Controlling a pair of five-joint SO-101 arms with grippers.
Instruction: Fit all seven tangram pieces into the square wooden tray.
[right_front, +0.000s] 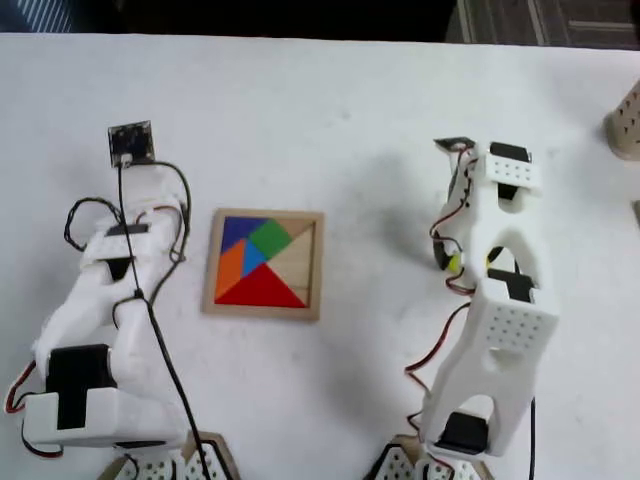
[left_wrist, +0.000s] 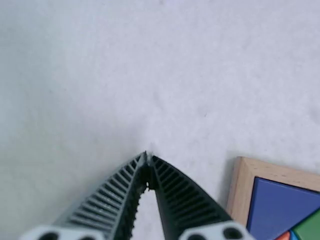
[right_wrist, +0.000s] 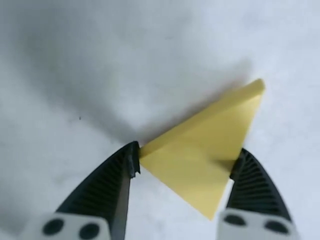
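Observation:
The square wooden tray (right_front: 213, 300) lies left of the table's middle. It holds blue (right_front: 236, 232), green (right_front: 270, 238), orange (right_front: 230, 268), light blue and red (right_front: 262, 288) pieces, and its right part shows plain wood. My right gripper (right_wrist: 186, 156) is shut on a yellow triangle (right_wrist: 205, 150), one finger on each side, with a shadow beneath the piece. In the high view this gripper (right_front: 448, 260) sits well right of the tray. My left gripper (left_wrist: 148, 159) is shut on nothing above bare table, beside the tray's corner (left_wrist: 242, 172).
A perforated wooden object (right_front: 625, 125) stands at the far right edge. Cables trail beside both arms, and the arm bases (right_front: 440, 465) sit at the front edge. Open white table lies between the tray and the right arm.

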